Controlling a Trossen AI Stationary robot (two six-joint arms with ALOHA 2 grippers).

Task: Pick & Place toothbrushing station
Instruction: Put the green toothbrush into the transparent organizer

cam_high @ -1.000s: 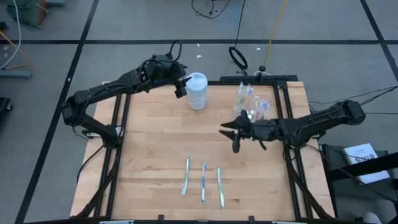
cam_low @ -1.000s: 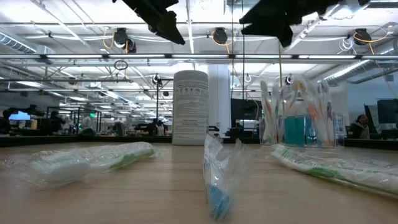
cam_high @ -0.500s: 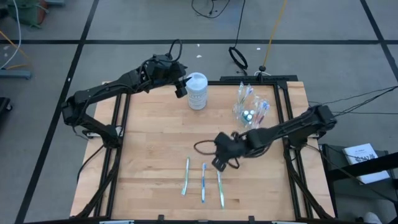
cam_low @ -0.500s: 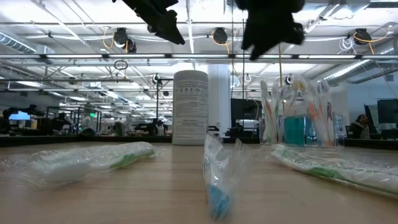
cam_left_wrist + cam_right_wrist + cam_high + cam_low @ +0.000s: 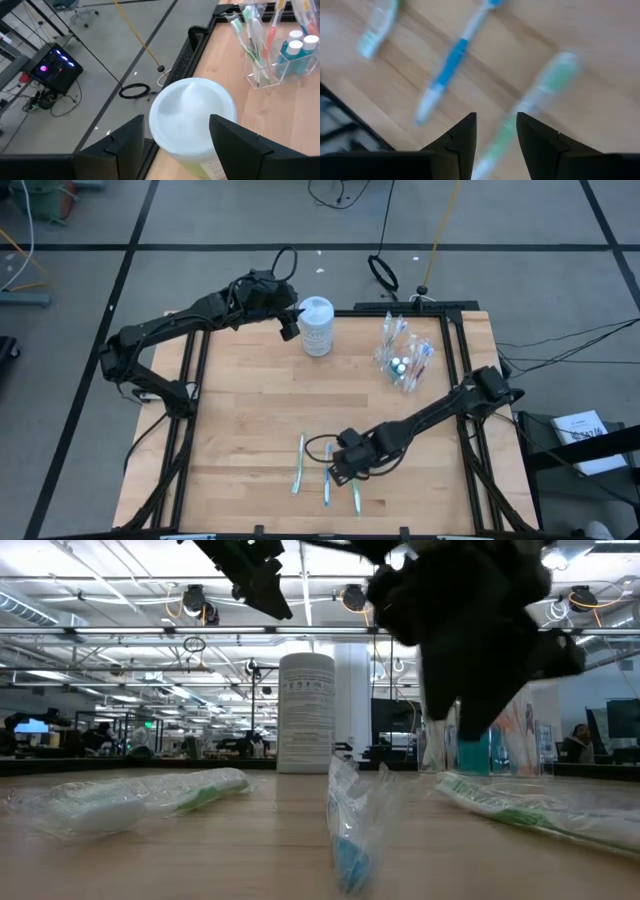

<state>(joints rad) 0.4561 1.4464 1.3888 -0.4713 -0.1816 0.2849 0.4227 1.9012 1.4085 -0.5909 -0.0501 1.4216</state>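
Observation:
Three wrapped toothbrushes lie flat on the wooden table near its near edge: a green-white one (image 5: 299,463), a blue one (image 5: 327,473) and a green one (image 5: 354,482). My right gripper (image 5: 338,467) hovers low over them, open and empty; in the right wrist view (image 5: 495,117) the blue brush (image 5: 451,67) and the green brush (image 5: 540,92) lie just ahead of the fingers. A clear cup (image 5: 403,352) at the far right holds several toothbrushes and small teal bottles. My left gripper (image 5: 291,321) is open beside a white canister (image 5: 317,326).
The white canister (image 5: 192,120) stands at the far middle of the table, its top between my left gripper's open fingers in the left wrist view, apart from them. Bare wood lies between the canister and the three brushes. The black table frame (image 5: 455,340) runs beside the cup.
My right gripper has swung from beside the clear cup toward the table's near edge and left, and gone down to just above the three lying toothbrushes. The brushes and the cup have stayed in place.

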